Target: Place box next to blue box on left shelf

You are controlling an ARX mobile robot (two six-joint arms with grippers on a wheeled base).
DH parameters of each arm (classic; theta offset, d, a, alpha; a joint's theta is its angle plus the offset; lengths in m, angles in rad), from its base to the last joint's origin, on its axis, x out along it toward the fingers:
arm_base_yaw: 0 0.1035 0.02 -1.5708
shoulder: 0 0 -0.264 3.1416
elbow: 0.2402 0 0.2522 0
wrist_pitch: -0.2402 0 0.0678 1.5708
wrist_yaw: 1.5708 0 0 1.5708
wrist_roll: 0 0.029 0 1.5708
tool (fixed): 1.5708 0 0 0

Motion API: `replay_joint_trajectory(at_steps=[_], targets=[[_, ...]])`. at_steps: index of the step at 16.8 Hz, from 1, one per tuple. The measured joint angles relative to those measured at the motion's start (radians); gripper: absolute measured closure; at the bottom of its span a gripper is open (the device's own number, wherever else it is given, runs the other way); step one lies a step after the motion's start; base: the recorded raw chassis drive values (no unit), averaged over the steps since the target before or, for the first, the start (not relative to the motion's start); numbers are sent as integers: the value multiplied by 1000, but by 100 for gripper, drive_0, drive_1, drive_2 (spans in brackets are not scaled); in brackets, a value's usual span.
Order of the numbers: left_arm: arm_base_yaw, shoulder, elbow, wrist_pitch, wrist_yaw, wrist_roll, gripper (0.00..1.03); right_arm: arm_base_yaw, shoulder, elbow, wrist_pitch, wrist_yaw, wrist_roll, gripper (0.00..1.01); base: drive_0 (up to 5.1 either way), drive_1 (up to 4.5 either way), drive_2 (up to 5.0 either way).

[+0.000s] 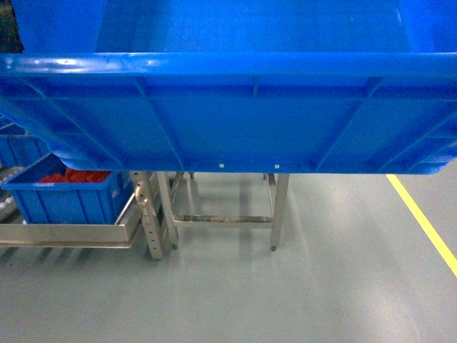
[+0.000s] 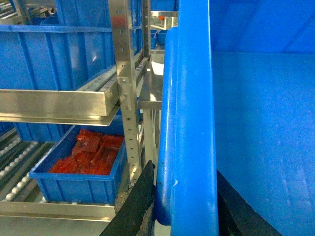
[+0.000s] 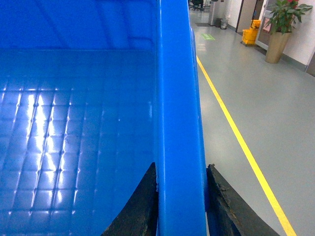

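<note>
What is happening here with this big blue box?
The robot holds the large blue crate up with both arms. The left gripper and the right gripper each clamp a side rim between dark fingers. The crate is empty and not yet on the steel roller rack, where a smaller blue bin with red parts sits lower left.

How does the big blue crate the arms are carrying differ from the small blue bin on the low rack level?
The crate is far larger than the bin. The crate is empty; the bin holds red items. The crate is held aloft, its rim clamped by both grippers' jaws; the bin rests on the shelf. Both are blue plastic with ribbed walls.
</note>
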State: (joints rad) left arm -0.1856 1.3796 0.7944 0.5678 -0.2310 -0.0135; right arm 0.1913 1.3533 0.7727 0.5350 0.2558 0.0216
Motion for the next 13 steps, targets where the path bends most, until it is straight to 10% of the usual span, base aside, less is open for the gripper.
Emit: replay_joint_trajectory(at_steps=[13], targets=[[0, 0, 0, 0, -2, -1, 83, 0, 0, 0, 1, 0, 0, 80, -482, 119, 356]])
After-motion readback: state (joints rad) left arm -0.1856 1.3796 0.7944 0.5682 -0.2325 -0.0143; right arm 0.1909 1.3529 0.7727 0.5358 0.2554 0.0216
